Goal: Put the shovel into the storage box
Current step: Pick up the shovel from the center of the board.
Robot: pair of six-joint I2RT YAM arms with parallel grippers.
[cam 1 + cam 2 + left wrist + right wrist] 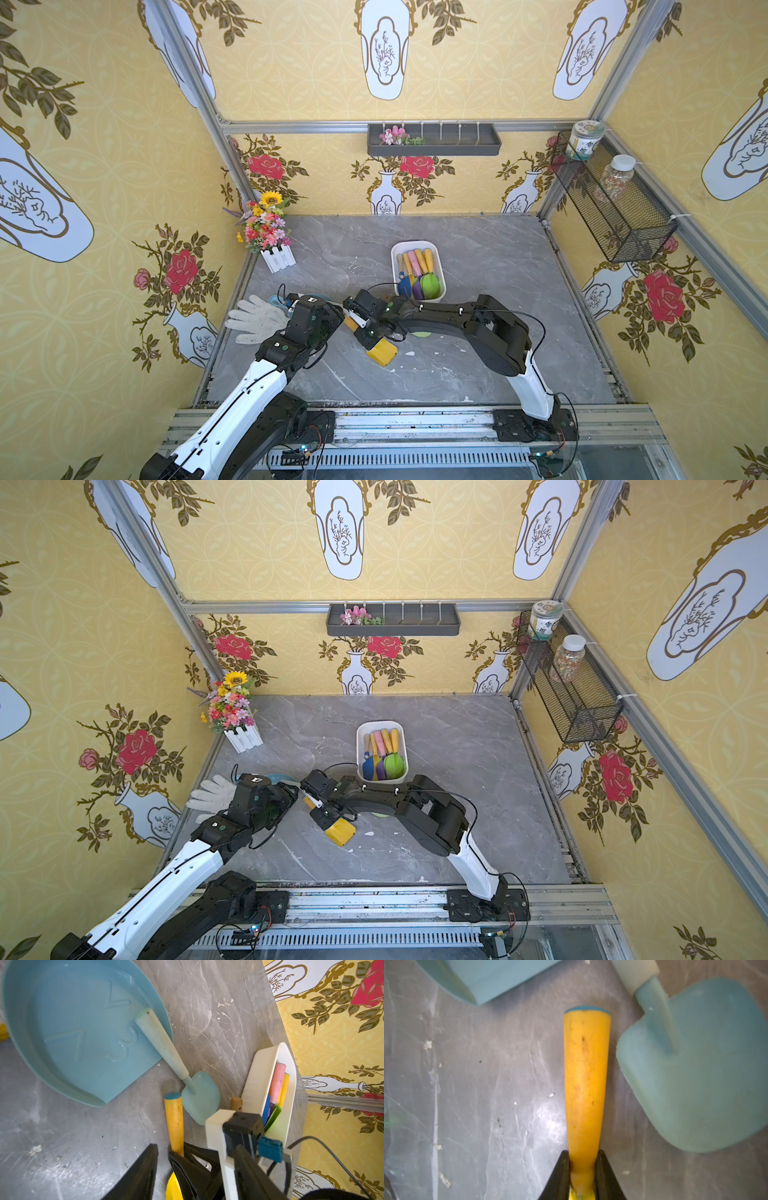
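The left arm (pixel 257 382) and the right arm (pixel 536 386) each have a white smooth lower part and black blocky joints with small green dots (pixel 371 332). Thin black cables (pixel 543 332) run outside. The right end effector (pixel 583 1155) has black pointed fingers (pixel 560 1176).

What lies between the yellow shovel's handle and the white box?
A pale blue shovel's blade and a brown handle tip, seen in the left wrist view.

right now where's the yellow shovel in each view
In a top view: yellow shovel front centre, blade poking from under the right arm.
In a top view: same spot.
Left wrist: handle bottom centre.
Right wrist: handle mid-frame, in the right claw.
Shared landmark: blue dustpan, in all four.
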